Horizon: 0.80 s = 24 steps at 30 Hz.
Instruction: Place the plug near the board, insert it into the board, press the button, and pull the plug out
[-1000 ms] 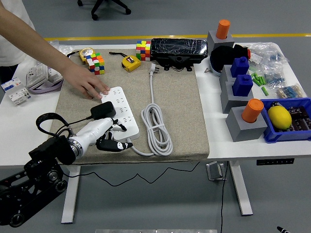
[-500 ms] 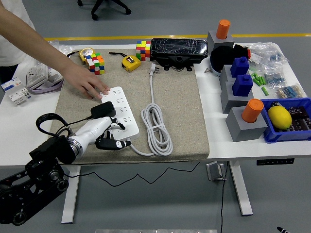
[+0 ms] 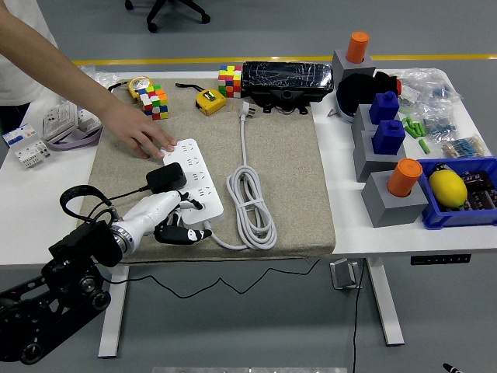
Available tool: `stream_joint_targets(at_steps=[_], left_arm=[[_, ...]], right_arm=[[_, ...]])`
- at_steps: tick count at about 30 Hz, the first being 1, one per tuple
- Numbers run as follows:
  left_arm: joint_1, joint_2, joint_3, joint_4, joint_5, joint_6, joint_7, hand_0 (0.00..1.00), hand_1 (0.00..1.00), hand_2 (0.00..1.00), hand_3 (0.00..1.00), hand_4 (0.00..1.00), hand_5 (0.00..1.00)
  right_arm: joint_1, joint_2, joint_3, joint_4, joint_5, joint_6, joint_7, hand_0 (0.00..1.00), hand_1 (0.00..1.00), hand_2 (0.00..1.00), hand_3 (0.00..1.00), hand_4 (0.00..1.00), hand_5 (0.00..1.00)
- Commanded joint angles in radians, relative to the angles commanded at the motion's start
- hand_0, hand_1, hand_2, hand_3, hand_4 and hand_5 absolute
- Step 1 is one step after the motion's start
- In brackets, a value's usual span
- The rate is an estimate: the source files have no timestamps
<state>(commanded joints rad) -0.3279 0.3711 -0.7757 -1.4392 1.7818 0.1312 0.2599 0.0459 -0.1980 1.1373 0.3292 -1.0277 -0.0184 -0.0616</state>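
White desk point(image 3: 31, 210) spans the frame, tan mat point(image 3: 295, 186) over its middle. White power strip point(image 3: 194, 175) lies on the mat left of centre, angled toward lower right; its grey cable point(image 3: 250, 203) is coiled just right of it, the cable's own plug point(image 3: 244, 110) lying near the top of the mat. Black plug point(image 3: 166, 177) sits on the strip's left edge, upper half, black cord trailing left; can't tell if it's fully seated. Left hand point(image 3: 165, 215) comes in from lower left, black fingers point(image 3: 185, 234) loosely curled at the strip's near end just below the plug, touching the strip, not closed on the plug. Person's hand point(image 3: 144, 136) reaches in from upper left, fingertips pressed on the strip's far end. Right arm not visible. Right side: grey blocks point(image 3: 388, 194), blue bin point(image 3: 474, 198).
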Motion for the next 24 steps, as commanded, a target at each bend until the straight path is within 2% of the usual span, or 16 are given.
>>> stream_joint_targets(at_steps=[3, 5, 6, 9, 11, 12, 17, 18, 24], left_arm=[[-0.007, -0.003, -0.013, 0.018, -0.070, 0.095, -0.089, 0.145, 0.097, 0.195, 0.653, 0.880, 0.526], [-0.014, -0.005, -0.020, 0.040, -0.078, 0.149, -0.131, 0.145, 0.097, 0.195, 0.653, 0.880, 0.526], [-0.020, -0.006, -0.025, 0.053, -0.081, 0.171, -0.146, 0.271, 0.210, 0.314, 0.617, 0.866, 0.484], [-0.033, -0.010, -0.037, 0.084, -0.058, 0.213, -0.166, 0.271, 0.210, 0.314, 0.617, 0.866, 0.484], [-0.042, -0.017, -0.051, 0.108, -0.016, 0.222, -0.164, 0.271, 0.210, 0.314, 0.617, 0.866, 0.484], [-0.046, -0.021, -0.056, 0.119, 0.004, 0.224, -0.162, 0.442, 0.515, 0.519, 0.604, 0.876, 0.441], [-0.074, -0.037, -0.079, 0.185, 0.092, 0.210, -0.133, 0.442, 0.515, 0.519, 0.604, 0.876, 0.441], [-0.079, -0.039, -0.082, 0.199, 0.103, 0.206, -0.127, 0.671, 0.675, 0.644, 0.618, 0.898, 0.417], [-0.100, -0.045, -0.085, 0.250, 0.116, 0.177, -0.104, 0.690, 0.688, 0.654, 0.630, 0.899, 0.423]], right_arm=[[0.000, 0.001, 0.000, -0.001, 0.002, 0.000, 0.000, 0.653, 0.652, 0.658, 0.573, 0.994, 0.563], [0.001, 0.001, 0.000, 0.000, 0.002, 0.001, 0.000, 0.653, 0.652, 0.658, 0.573, 0.994, 0.563], [0.001, 0.001, 0.000, -0.001, 0.003, 0.000, 0.000, 0.653, 0.652, 0.658, 0.572, 0.994, 0.562], [0.002, 0.000, 0.001, 0.000, 0.003, 0.000, 0.000, 0.653, 0.652, 0.658, 0.572, 0.994, 0.562], [0.002, 0.000, 0.000, -0.001, 0.004, 0.000, 0.000, 0.653, 0.652, 0.658, 0.572, 0.994, 0.562], [0.002, 0.000, 0.000, -0.001, 0.004, 0.000, 0.000, 0.653, 0.652, 0.658, 0.572, 0.994, 0.562], [0.002, 0.000, -0.003, 0.000, 0.006, 0.001, 0.000, 0.653, 0.652, 0.658, 0.572, 0.994, 0.562], [0.003, 0.000, -0.003, 0.000, 0.006, 0.001, 0.000, 0.653, 0.652, 0.658, 0.572, 0.994, 0.561], [0.004, -0.001, -0.003, 0.000, 0.006, 0.001, 0.000, 0.653, 0.652, 0.658, 0.572, 0.994, 0.561]])
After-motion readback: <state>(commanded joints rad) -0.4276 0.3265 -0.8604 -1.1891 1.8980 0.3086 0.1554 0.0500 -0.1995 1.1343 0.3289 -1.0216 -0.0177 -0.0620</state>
